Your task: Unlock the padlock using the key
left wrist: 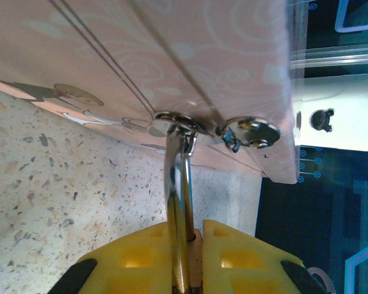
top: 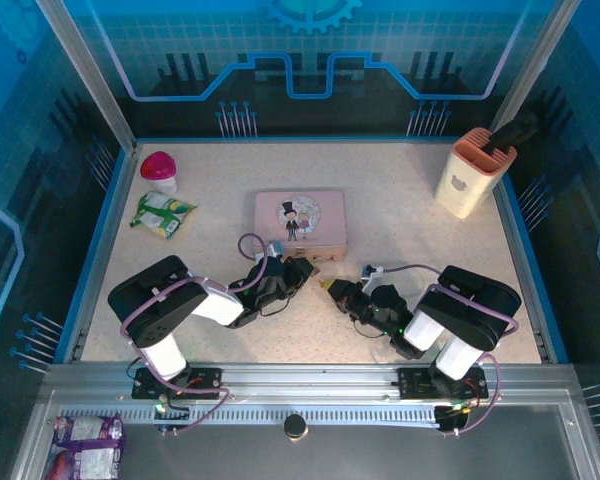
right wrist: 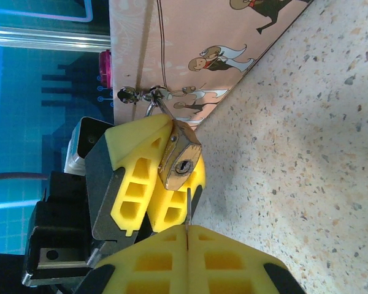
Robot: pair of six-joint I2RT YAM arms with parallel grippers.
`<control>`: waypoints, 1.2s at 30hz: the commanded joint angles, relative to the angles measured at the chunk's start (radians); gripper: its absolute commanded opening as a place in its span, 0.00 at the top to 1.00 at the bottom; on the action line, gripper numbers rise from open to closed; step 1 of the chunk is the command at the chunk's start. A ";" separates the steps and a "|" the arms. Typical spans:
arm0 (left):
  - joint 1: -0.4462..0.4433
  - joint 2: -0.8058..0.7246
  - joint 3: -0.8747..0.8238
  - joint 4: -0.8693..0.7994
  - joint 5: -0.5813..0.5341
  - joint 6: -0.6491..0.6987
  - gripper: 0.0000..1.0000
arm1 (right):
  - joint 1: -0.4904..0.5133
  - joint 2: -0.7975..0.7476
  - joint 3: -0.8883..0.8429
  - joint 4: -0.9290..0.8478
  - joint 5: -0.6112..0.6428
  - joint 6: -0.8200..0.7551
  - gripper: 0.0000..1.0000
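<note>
Speckled tabletop [top: 430, 250] inside blue-lit enclosure walls. At centre, a pink tin [top: 300, 218]; to the far left, a pink-capped bottle [top: 160, 168] and a green packet [top: 162, 214]; to the far right, a peach holder [top: 473, 172]. Hanging from the tin's clasp [left wrist: 172, 119] at its near edge: the padlock [right wrist: 179, 160], clenched between the yellow pads of the left gripper [left wrist: 193, 229], keyhole face left bare. Pinched tight in the right gripper [right wrist: 187, 234]: the key [right wrist: 188, 208], tip just below the brass body, short of the keyhole.

At the near side of the tin [top: 300, 218] hangs the padlock [right wrist: 180, 160], key [right wrist: 187, 207] just beside it.
</note>
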 commanded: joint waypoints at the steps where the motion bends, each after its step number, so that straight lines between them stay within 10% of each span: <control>1: 0.006 -0.008 0.003 0.149 0.009 -0.012 1.00 | -0.011 -0.023 0.018 0.035 -0.002 0.005 1.00; 36: 0.005 0.011 -0.031 0.240 0.018 -0.019 1.00 | 0.014 -0.019 0.005 0.035 0.072 0.051 1.00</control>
